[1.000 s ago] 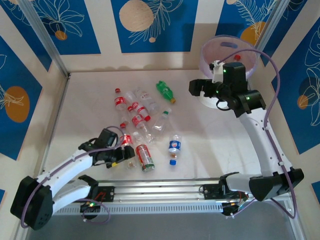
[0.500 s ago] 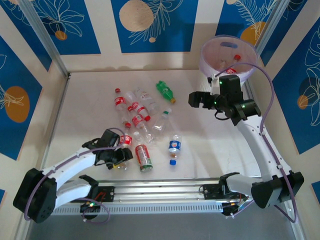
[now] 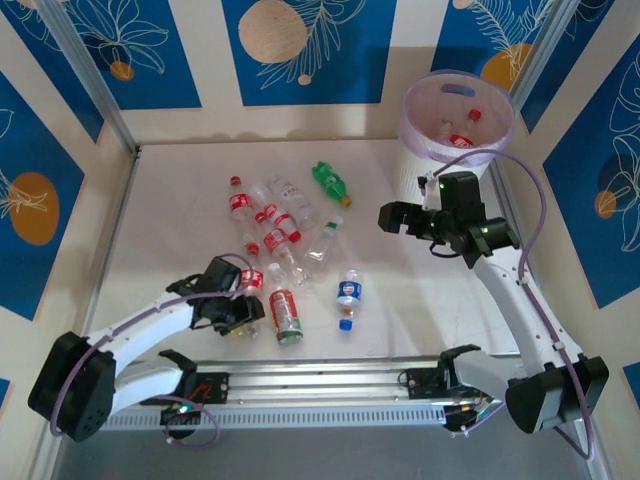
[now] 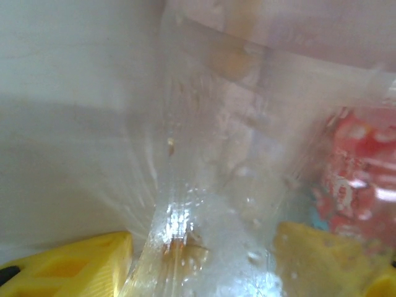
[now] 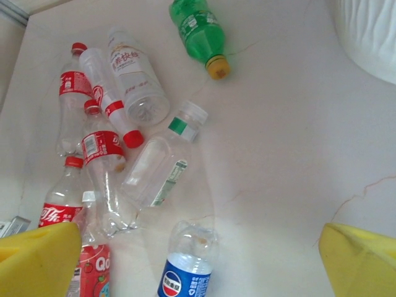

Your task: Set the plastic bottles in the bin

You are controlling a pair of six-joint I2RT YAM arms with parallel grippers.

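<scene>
A: One container on file: round white bin (image 3: 457, 110), translucent purplish rim. Contents?

B: Red-labelled bottle (image 3: 461, 139) inside. Loose on the pale table (image 3: 420, 290): green bottle (image 5: 199, 28), blue-labelled bottle (image 5: 185, 275), several clear red-capped bottles (image 5: 74, 83), some crushed.

A: Claws?

B: Left gripper (image 4: 204, 260) pinches a clear crinkled bottle (image 4: 204, 185) between yellow fingers (image 4: 74, 260). Right gripper (image 3: 390, 217) spread wide, empty, near the bin.
</scene>
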